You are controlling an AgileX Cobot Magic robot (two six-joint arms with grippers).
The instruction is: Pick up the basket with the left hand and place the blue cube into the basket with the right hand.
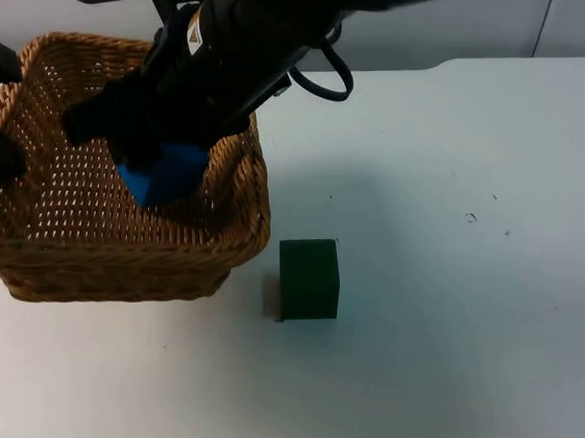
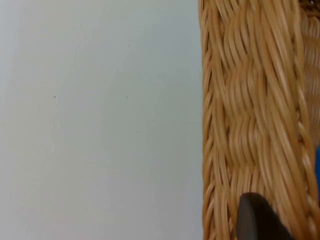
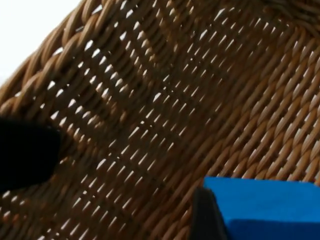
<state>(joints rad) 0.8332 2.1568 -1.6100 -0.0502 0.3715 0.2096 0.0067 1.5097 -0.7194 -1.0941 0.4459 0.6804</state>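
A woven wicker basket (image 1: 237,221) takes up the left of the top view. My left gripper (image 1: 0,143) is shut on its left rim, and the black fingertip (image 2: 257,220) lies against the braided rim (image 2: 250,100) in the left wrist view. My right gripper (image 1: 154,164) reaches down inside the basket from the upper right. It is shut on the blue cube (image 1: 171,175), which hangs tilted over the basket's bottom. The right wrist view has the blue cube (image 3: 265,205) against one black finger (image 3: 202,215), with the basket's inner wall (image 3: 165,100) behind.
A dark green cube (image 1: 309,278) stands on the white table (image 1: 467,271) just right of the basket's near corner. The table runs open to the right and front. A grey partition wall (image 1: 440,26) closes the back.
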